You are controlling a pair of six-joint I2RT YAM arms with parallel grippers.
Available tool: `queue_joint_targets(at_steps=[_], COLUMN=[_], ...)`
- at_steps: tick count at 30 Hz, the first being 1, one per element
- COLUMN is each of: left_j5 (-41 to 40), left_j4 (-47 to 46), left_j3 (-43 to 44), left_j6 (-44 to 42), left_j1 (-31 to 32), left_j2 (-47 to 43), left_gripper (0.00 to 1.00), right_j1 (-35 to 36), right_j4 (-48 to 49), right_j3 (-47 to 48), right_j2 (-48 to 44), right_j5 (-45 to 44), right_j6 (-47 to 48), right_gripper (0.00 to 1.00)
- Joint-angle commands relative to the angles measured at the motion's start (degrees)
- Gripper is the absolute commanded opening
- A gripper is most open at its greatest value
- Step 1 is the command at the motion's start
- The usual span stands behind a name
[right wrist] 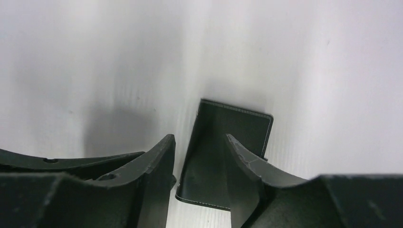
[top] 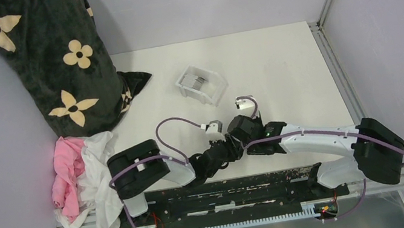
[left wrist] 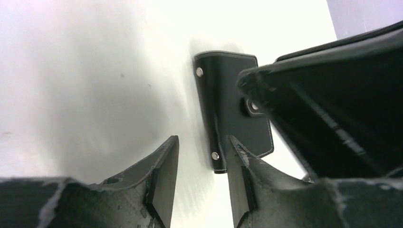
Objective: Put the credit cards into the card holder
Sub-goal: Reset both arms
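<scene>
A: Nearest the lens is the left tool (left wrist: 202,140). Its two fingers stand apart with bare worktop (left wrist: 95,71) showing in the gap, and they clamp nothing.

B: And the right tool (right wrist: 199,137)?

A: It is apart as well. Its fingers straddle the card holder (right wrist: 228,128), which lies on the worktop beneath them. I see no squeeze on it.

B: Where does the holder lie from the left tool?

A: Just ahead, off to one side of the gap. Its near corner is at one finger, touching or only beside it, I cannot tell which. Its long axis runs away from both wrists, roughly in line with each gap. In the left wrist view, the right tool's body overlaps the holder's right-hand edge.

B: Is it open?

A: Only the black stitched outside shows, with metal studs and the snap tab. No slots are visible, so I judge it folded, or at least not spread.

B: And the cards?

A: From overhead, the credit cards (top: 197,81) sit in the clear tray (top: 220,86) toward the back. They are well apart from both tools, beyond them and slightly left. No card shows in the holder.

B: Which arm is nearer to them?

A: Both tools meet at one spot, so there is little in it, though the left looks slightly closer. My guess is that the holder needs opening before any card is fetched.
</scene>
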State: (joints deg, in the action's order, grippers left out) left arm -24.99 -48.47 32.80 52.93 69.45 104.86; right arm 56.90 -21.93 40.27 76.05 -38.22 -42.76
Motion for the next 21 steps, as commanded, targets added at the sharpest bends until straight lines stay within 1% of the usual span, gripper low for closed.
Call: queue_joint_targets(at_steps=[1,3,5,6,8,9,11,13,14,18,21], left_j5=[-9.7,-13.1,-17.4,-18.7,-18.7,-18.4,-16.8,-15.8,-15.4,-15.1,-15.1], left_j4=[5.5,9.4,13.9,15.7,16.8,17.1,17.9,18.3,18.4,18.3,18.2], left_j3=[-1.4,-1.3,-1.1,-1.3,-2.6,-3.2,-4.6,-5.9,-6.5,-8.4,-9.2], left_j6=[-7.3,-11.1,-14.4,-15.9,-19.5,-21.1,-24.0,-26.5,-27.4,-30.7,-31.1], left_j1=[-0.7,-1.1,-1.9,-2.7,-5.3,-6.9,-10.3,-13.2,-14.6,-15.9,-16.2], left_j2=[-9.7,-14.3,-19.5,-21.9,-26.2,-28.2,-32.2,-35.1,-36.4,-38.7,-39.1], left_gripper=[0.51,0.55,0.63,0.66,0.67,0.70,0.72,0.75,0.77,0.80,0.81], right_j1=[-0.2,-1.8,-3.5,-4.3,-5.6,-6.1,-6.4,-6.6,-6.5,-6.5,-6.5], right_j4=[-0.7,-2.3,-3.5,-3.4,-4.1,-4.8,-6.6,-8.4,-9.4,-13.7,-15.1], right_j3=[5.2,5.6,4.9,3.8,2.3,1.6,0.5,-0.5,-0.8,-1.5,-1.5], right_j2=[-5.8,-8.9,-12.6,-14.6,-18.1,-19.7,-22.3,-23.8,-24.4,-26.1,-27.1], right_j5=[-6.6,-9.6,-11.4,-12.2,-13.3,-14.2,-16.7,-18.9,-19.9,-25.2,-26.8], right_j6=[6.6,7.9,9.1,9.7,10.4,10.5,9.1,7.3,5.9,0.6,-1.0], right_gripper=[0.50,0.57,0.65,0.67,0.74,0.78,0.90,0.98,1.00,1.00,0.99])
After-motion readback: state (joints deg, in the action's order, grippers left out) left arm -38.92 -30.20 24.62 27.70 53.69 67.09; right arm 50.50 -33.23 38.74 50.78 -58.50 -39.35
